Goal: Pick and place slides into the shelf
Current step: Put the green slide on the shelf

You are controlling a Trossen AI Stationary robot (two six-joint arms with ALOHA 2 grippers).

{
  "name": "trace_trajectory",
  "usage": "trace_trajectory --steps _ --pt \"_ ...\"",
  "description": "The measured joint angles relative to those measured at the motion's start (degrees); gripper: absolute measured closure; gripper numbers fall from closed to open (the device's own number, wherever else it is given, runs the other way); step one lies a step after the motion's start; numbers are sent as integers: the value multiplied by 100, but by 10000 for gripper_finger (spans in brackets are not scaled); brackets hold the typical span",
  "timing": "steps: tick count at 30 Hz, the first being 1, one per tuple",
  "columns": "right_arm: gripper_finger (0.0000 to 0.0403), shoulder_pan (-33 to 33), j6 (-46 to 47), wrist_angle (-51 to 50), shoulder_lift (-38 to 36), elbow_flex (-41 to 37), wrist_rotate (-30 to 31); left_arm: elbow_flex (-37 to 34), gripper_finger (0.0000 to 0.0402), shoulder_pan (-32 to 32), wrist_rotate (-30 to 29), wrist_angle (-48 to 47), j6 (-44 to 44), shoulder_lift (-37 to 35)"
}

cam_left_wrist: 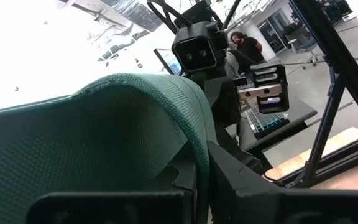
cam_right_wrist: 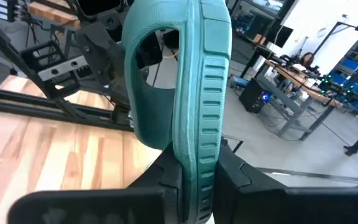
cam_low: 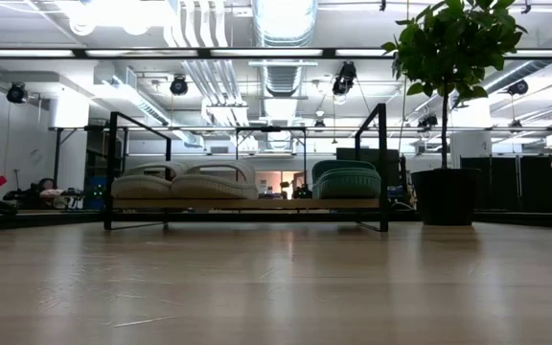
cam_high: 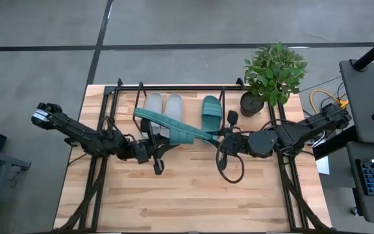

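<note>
One teal slide (cam_high: pixel 174 127) hangs above the table's middle, held between both grippers. My left gripper (cam_high: pixel 149 140) is shut on its left part and my right gripper (cam_high: pixel 218 136) is shut on its right end. Behind it, the shelf (cam_high: pixel 174 88) stands at the table's far edge. On the shelf's wood base rest two light grey slides (cam_high: pixel 153 104) (cam_high: pixel 174 104) and a second teal slide (cam_high: pixel 211 110), side by side. The low view shows the shelf (cam_low: pixel 247 203) with these slides; neither gripper shows there. My left gripper (cam_left_wrist: pixel 201 174) has the slide's curved teal edge (cam_left_wrist: pixel 194 143) between its two fingers. It comes from the table's left, slanting a little upward. The slide's own bulk hides which part that is. The slide is clear of the table. My right gripper (cam_right_wrist: pixel 194 180) pinches the slide's sole at its end (cam_right_wrist: pixel 197 165) between the two fingers. It comes nearly level from the table's right, in line with the slide's length. The slide stands on edge, its strap (cam_right_wrist: pixel 142 93) to one side, clear of the table.
A potted plant (cam_high: pixel 271 75) stands at the table's far right corner, beside the shelf's right end. Black frame legs (cam_high: pixel 96 182) (cam_high: pixel 291 188) run along both table sides. The near half of the wooden table (cam_high: pixel 187 201) is bare wood.
</note>
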Motion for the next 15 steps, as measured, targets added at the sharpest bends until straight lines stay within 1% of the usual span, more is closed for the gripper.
trace_trajectory --steps 4,6,8,11,12,15 --pt "370 -25 80 -85 -3 2 59 0 401 2 23 -68 -4 0" --pt "370 -28 116 -106 -33 2 54 0 394 2 41 -196 143 -20" --pt "371 -28 119 -139 -87 2 60 0 375 2 42 -366 425 -42" --pt "371 -31 167 -269 -240 -3 89 2 328 -43 -23 -783 1010 -80" --pt "371 -36 238 -373 -313 -4 95 2 309 -77 -196 -903 1169 -96" --pt "371 -97 681 -778 -598 -7 110 2 252 -216 -1179 -961 1679 -115"
